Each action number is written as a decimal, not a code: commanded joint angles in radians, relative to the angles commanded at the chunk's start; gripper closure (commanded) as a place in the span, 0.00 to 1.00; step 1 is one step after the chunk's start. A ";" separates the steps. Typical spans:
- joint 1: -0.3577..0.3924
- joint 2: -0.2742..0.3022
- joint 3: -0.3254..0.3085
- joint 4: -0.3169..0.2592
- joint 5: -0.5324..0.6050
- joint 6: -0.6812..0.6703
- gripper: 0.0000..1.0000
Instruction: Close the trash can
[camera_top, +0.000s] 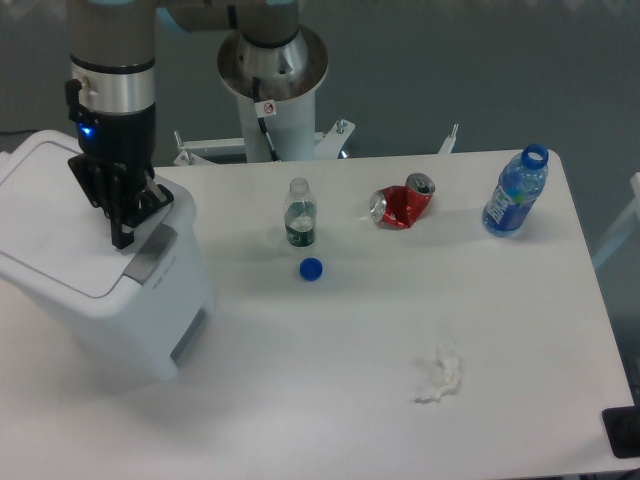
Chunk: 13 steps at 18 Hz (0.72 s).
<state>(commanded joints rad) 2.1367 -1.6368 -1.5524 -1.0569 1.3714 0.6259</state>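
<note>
We see the trash can (110, 300) standing at the left end of the table (400, 320), a white boxy bin far larger than anything else there. It stands upright, its lid (55, 225) roughly level, and its grey latch panel (150, 253) faces the middle of the table. The lid lies flat on the body, with no gap that we can make out along its edge.

The gripper (121, 238) hangs at a slant from the arm over the lid's right edge, just above the latch panel. Its dark fingers appear pressed close together — we find no gap between them — and the tip looks to touch the lid, though we cannot tell how firmly.

The rest of the table holds loose litter, all well apart from the bin. A small clear bottle (299, 213) stands upright near the middle, uncapped, with a blue cap (311, 268) lying just in front of it. To its right lies a crushed red can (401, 204) on its side. At the far right edge stands a blue bottle (516, 192), open at the top. Nearer us, toward the front right, lies a crumpled white tissue (439, 374).
</note>
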 joint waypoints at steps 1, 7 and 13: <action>0.023 0.002 0.005 0.000 0.000 0.002 0.31; 0.193 -0.008 0.003 -0.002 0.003 0.029 0.00; 0.363 -0.127 0.006 -0.002 0.012 0.245 0.00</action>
<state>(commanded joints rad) 2.5002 -1.7638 -1.5463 -1.0584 1.3837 0.8708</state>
